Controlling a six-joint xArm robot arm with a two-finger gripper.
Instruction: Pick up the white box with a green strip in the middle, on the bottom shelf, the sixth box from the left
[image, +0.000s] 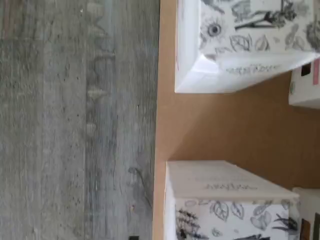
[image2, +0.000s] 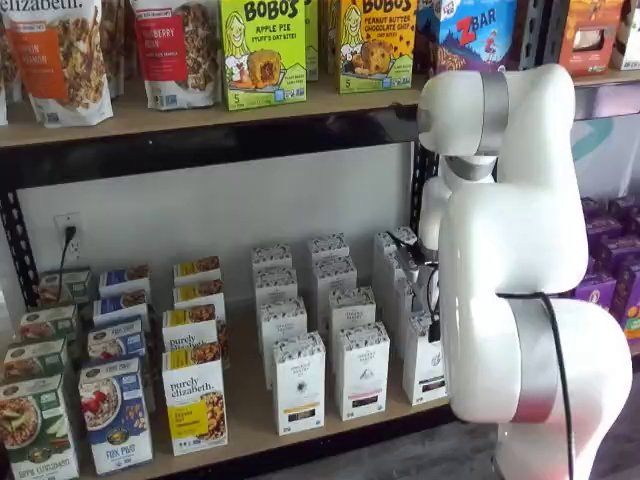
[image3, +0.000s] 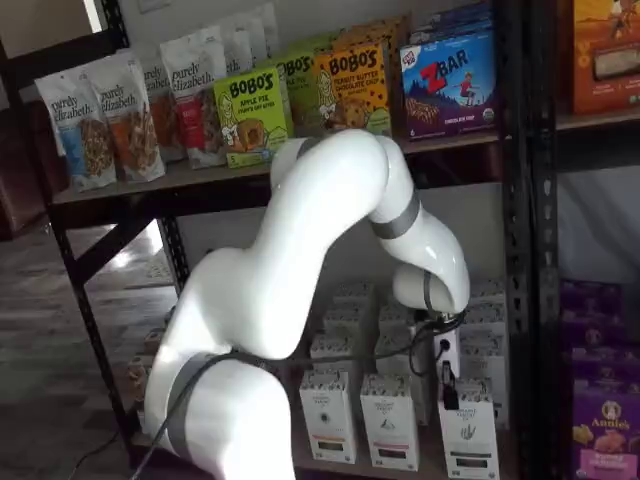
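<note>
Wood-grain floor (image: 75, 120) appears not only in the wrist view.

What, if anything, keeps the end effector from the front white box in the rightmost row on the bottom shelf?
Probably nothing, so yes: the end effector hangs just above that box, with no other box showing between them.

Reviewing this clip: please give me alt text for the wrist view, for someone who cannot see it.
Two white boxes printed with black botanical drawings stand on a tan shelf board, with a bare gap between them. Grey wood-grain floor fills the rest; no gripper fingers show.
</note>
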